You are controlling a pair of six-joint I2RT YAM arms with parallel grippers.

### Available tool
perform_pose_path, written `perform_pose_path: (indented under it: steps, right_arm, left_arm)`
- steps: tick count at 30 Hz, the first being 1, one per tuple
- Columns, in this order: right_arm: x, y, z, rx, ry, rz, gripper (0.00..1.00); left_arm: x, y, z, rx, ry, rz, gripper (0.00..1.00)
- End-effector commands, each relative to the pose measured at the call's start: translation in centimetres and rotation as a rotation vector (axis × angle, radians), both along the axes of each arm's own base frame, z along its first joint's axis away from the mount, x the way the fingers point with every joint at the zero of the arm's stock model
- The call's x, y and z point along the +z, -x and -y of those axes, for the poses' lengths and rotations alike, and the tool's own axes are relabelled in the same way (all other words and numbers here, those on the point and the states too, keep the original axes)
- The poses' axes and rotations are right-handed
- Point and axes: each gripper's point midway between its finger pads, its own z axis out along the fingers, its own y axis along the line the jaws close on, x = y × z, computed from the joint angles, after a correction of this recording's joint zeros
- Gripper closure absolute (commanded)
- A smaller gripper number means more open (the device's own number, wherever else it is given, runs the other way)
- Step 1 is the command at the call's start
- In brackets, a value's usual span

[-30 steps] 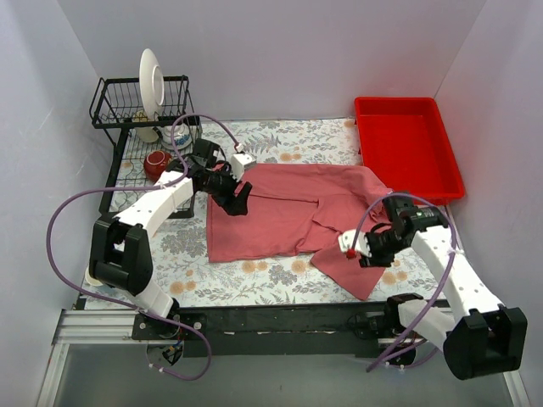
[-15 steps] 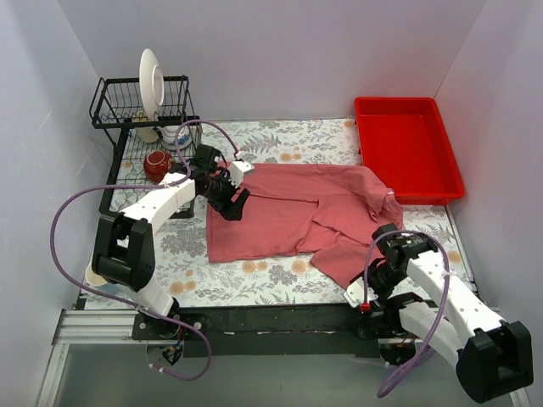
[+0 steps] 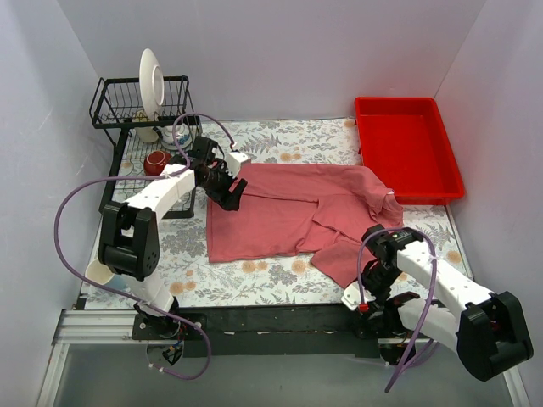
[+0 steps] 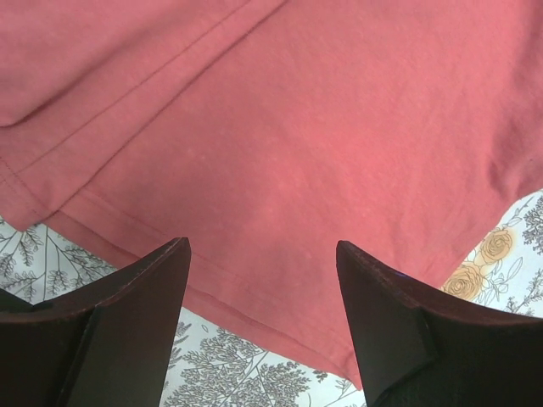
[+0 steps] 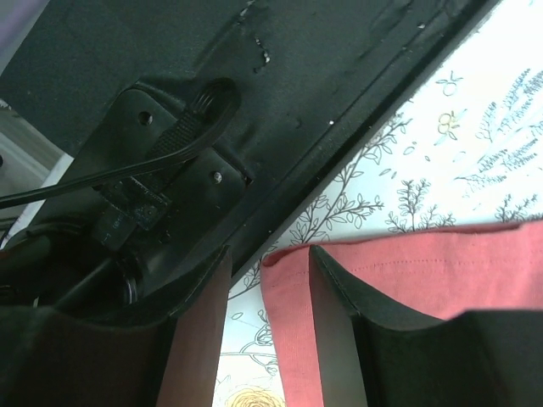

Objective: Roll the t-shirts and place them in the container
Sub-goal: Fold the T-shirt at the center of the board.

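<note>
The salmon-pink t-shirt lies spread flat on the floral tablecloth, with a folded flap running toward the near right. My left gripper hovers over the shirt's far-left edge. In the left wrist view it is open and empty, with the shirt's hem below it. My right gripper is at the shirt's near-right corner. In the right wrist view it is open, and the shirt's corner lies between the fingers, against the right finger.
A bright-red plastic tray stands at the far right. A black dish rack at the far left holds a white plate and a red cup. A black rail runs along the near edge and also shows in the right wrist view.
My right arm has swung from over the shirt's right flap toward the near edge, down to the shirt's near-right corner. My left gripper has shifted slightly toward the far left edge.
</note>
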Motion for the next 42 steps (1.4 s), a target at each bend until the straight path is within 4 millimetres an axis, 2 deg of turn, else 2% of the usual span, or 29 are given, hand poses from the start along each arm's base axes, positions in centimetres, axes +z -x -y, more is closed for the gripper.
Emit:
perform_pose_path:
  steps: [1,7,12,18,23,26,28,31,34,36,37,38,39,41,42]
  right_arm:
    - [0.2,0.3,0.1,0.158,-0.007,0.034,0.51]
    - [-0.2,-0.6,0.3,0.103,0.058,0.066,0.55]
    - [-0.9,-1.4,1.3,0.063,0.147,0.068,0.59]
    - [-1.9,-1.8,1.6,0.055,0.182,0.081,0.61]
    - [-1.9,-1.8,0.9,0.022,0.167,0.076,0.64]
    - [-2.2,-1.7,0.7,0.017,0.158,0.082,0.72]
    - [-2.0,-1.8,0.7,-0.003,0.165,0.081,0.83]
    - [-0.8,-1.9,0.8,-0.059,0.194,0.065,0.95]
    - [1.2,-1.6,0.8,-0.152,0.203,0.046,0.99]
    - [2.5,-1.8,0.7,-0.219,0.183,0.077,0.99]
    - [3.1,-1.6,0.9,-0.298,0.198,0.063,0.99]
    - [4.0,-2.1,0.8,-0.337,0.179,0.103,0.99]
    - [4.4,-2.4,0.9,-0.392,0.182,0.113,0.99]
    - [5.5,-3.0,0.7,-0.563,0.179,0.117,0.99]
    - [5.9,-3.1,0.5,-0.621,0.178,0.108,0.99]
  left_arm:
    - [1.5,-1.7,0.2,0.013,0.024,0.042,0.32]
    - [2.4,-3.2,0.3,0.036,0.054,0.061,0.31]
    - [2.6,-3.7,0.3,0.048,0.079,0.061,0.31]
    - [2.2,-4.1,-0.3,0.061,0.091,0.056,0.31]
    - [1.8,-4.3,-0.8,0.070,0.101,0.039,0.31]
    - [1.6,-4.1,-0.8,0.060,0.101,0.031,0.31]
    - [1.7,-4.0,-0.9,0.048,0.100,0.032,0.31]
    - [2.4,-3.9,-0.8,0.009,0.101,0.045,0.30]
    - [3.0,-3.0,-0.7,-0.064,0.093,0.032,0.30]
    - [3.0,-1.2,-1.1,-0.138,0.076,-0.003,0.31]
    - [2.9,0.0,-1.1,-0.185,0.075,-0.018,0.31]
    - [2.5,1.8,-1.6,-0.217,0.060,-0.067,0.31]
    - [3.0,2.7,-2.0,-0.285,0.043,-0.033,0.31]
    - [1.5,6.2,-3.4,-0.362,-0.006,-0.095,0.32]
    - [1.2,7.1,-4.0,-0.398,-0.031,-0.087,0.32]
